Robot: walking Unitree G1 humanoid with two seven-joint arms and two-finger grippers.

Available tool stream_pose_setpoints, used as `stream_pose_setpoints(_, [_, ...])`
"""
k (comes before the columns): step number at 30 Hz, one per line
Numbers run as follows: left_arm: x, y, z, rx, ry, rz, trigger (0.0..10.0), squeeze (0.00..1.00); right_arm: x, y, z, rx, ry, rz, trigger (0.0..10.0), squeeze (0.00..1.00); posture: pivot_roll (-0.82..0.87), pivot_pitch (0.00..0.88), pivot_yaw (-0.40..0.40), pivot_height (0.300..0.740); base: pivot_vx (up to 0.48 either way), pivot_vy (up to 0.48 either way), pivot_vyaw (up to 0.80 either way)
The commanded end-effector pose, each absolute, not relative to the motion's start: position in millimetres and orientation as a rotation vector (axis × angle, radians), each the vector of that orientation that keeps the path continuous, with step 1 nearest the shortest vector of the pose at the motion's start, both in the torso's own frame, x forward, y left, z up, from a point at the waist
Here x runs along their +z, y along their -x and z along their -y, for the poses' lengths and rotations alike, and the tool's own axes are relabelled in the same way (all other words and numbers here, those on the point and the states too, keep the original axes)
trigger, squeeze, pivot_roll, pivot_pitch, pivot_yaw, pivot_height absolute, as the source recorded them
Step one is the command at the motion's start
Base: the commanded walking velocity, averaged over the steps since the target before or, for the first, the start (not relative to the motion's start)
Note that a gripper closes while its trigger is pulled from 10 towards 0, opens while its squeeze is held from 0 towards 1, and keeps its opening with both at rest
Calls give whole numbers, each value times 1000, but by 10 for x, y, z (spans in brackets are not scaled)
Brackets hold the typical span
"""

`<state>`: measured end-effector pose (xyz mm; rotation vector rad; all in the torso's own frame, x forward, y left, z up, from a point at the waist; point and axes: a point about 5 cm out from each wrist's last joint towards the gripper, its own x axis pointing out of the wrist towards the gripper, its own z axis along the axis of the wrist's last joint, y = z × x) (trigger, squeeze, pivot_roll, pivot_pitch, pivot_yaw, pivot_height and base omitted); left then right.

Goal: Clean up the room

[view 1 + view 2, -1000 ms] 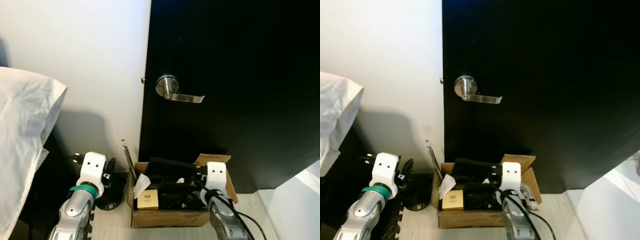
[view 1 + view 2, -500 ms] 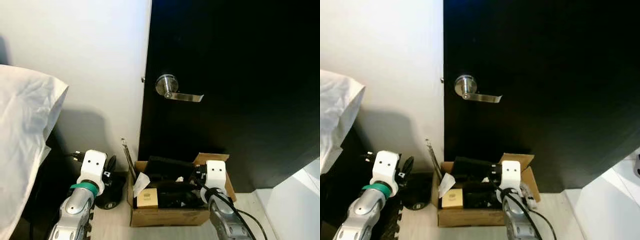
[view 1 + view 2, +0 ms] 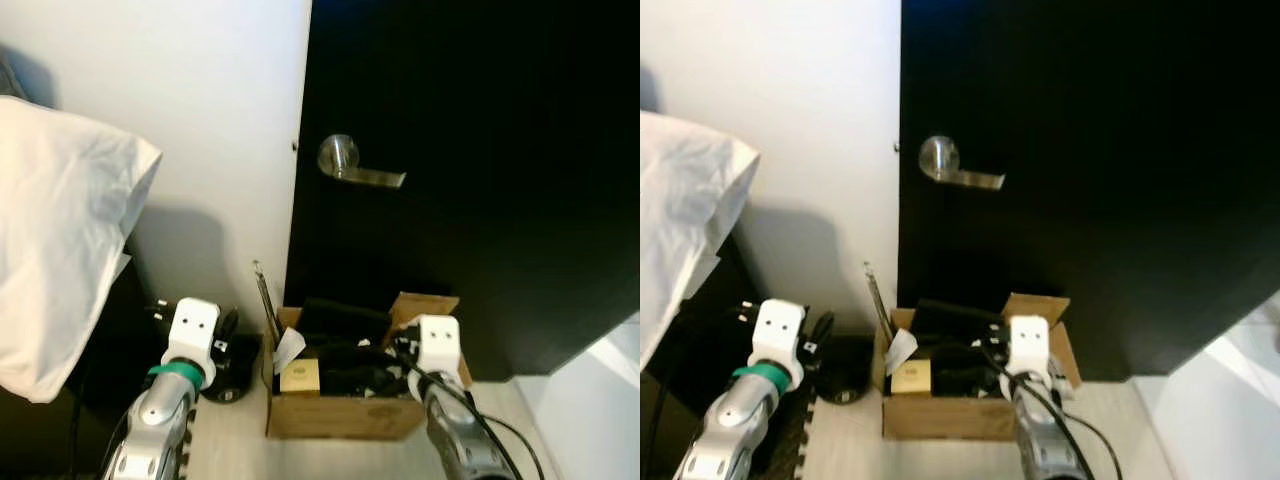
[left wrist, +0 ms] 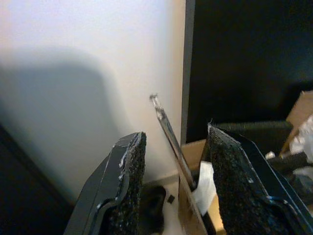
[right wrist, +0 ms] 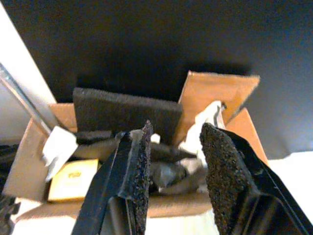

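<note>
One cardboard box [image 3: 340,410] stood on the floor [image 3: 230,440] against the foot of the black door [image 3: 480,200], beside the white wall [image 3: 200,120]. The box was open-topped and already packed: one dark foam slab [image 5: 124,110] upright at the back, one small yellow carton [image 5: 73,178] at the front on the robot's left, crumpled white paper [image 5: 205,120], and dark items too tangled to count. One thin metal rod [image 4: 171,139] rose at a tilt from the box's left rear corner, its long axis leaning towards the wall. One black rounded object [image 3: 232,372] lay on the floor just beside the box's left side; its identity could not be determined.

The right gripper [image 5: 173,161] hung directly above the box, jaws apart and holding nothing, with the contents lying straight ahead of the fingers. The left gripper [image 4: 176,181] stood near the wall, jaws likewise apart and empty, with the rod showing between its two fingers but further off, not touched.

Judgement: the right arm was the nearer to the box contents, the left arm the nearer to the loose black object and the rod. If the black object is the next item to tidy, the left arm would be better placed, reaching down and slightly towards the box. One white pillow [image 3: 50,230] overhung the scene on the left; one lever handle [image 3: 355,170] was on the door.
</note>
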<state>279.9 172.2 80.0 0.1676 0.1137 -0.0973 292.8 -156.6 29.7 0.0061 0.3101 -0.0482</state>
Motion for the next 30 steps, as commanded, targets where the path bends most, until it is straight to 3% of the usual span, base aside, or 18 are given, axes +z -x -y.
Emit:
stream_pose_setpoints(1, [756,-2776,-1718,-98,-160,-128,10000,0,247,-2901,1563,-50,-8,-331,10000,0,115,0,-37,740,-270,0,0])
stream_pose_setpoints(30, [759,-2779,-1711,-103,-166,-131,10000,0,230,-2891,1555,-51,-16,-344,10000,0,120,0,-35,740,-269,0,0])
